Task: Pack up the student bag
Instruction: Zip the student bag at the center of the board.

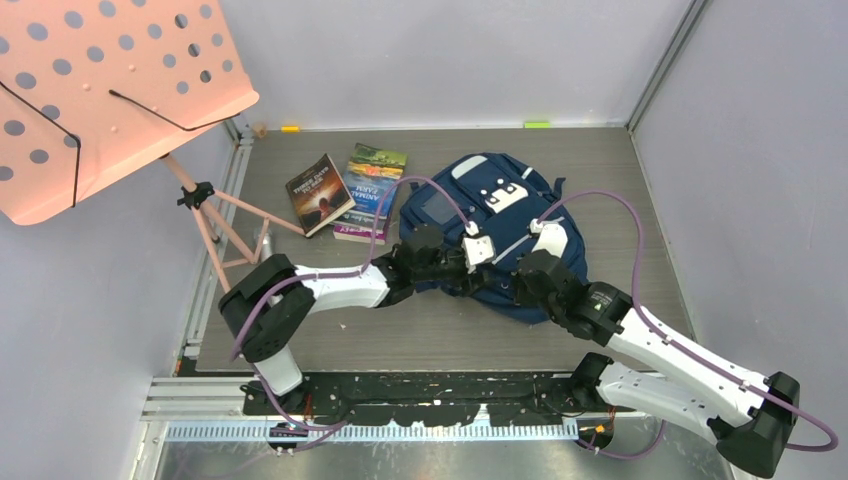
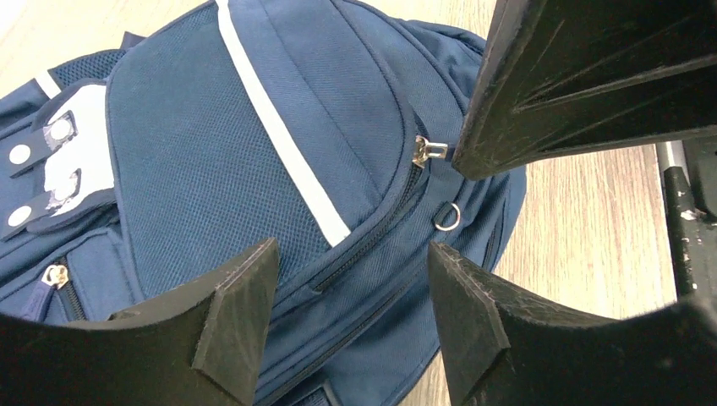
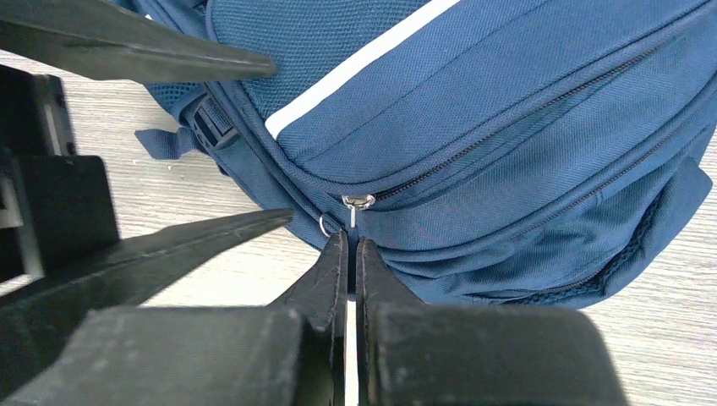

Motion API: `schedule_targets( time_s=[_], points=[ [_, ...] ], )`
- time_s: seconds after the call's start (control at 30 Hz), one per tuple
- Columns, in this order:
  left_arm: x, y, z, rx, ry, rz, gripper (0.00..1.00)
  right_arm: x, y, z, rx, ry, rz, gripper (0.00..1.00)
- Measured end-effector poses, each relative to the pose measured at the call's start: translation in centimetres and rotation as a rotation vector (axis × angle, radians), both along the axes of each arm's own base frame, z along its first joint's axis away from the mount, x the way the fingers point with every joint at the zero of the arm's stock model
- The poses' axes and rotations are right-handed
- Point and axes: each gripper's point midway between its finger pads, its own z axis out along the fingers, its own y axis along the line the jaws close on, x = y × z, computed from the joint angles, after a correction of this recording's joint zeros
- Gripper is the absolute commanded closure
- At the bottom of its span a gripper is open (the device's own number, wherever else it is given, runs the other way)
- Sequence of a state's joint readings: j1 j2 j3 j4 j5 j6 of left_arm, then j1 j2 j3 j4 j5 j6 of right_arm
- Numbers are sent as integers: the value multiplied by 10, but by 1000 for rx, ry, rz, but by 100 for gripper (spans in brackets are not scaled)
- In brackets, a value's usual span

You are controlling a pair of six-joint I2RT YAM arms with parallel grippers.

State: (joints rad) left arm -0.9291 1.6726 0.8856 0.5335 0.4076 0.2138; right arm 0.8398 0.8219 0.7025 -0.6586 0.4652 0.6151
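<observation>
The student bag (image 1: pixel 497 200) is a navy backpack with white stripes, lying flat at the table's middle back. It fills the left wrist view (image 2: pixel 220 161) and the right wrist view (image 3: pixel 507 110). My right gripper (image 3: pixel 351 243) is shut on the tab of a silver zipper pull (image 3: pixel 357 202) at the bag's near edge. The zipper looks closed. My left gripper (image 2: pixel 353 247) is open and empty, its jaws standing just above the bag's zippered side close to that pull (image 2: pixel 429 150). In the top view the left gripper (image 1: pixel 487 272) and the right gripper (image 1: pixel 512 285) meet at the bag's near edge.
Two books lie left of the bag: a dark one (image 1: pixel 318 194) and a colourful one (image 1: pixel 369 190) on a small stack. A pink perforated music stand (image 1: pixel 110 85) stands at the far left. Grey walls close in the table on the back and right.
</observation>
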Motion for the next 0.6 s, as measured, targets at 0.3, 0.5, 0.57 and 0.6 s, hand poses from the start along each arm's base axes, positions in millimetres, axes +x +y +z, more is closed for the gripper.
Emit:
schedule_targets(
  time_s=[0.3, 0.5, 0.57, 0.6],
  points=[
    [-9, -17, -4, 10, -102, -11, 63, -1, 5, -1, 29, 14, 3, 100],
    [0, -15, -7, 30, -138, 28, 100, 0, 4, 0, 30, 9, -13, 100],
    [0, -15, -7, 33, -144, 34, 100, 2, 0, 0, 25, 1, -35, 100],
    [1, -14, -8, 34, -145, 38, 100, 4, -2, 0, 22, -1, -45, 100]
  ],
)
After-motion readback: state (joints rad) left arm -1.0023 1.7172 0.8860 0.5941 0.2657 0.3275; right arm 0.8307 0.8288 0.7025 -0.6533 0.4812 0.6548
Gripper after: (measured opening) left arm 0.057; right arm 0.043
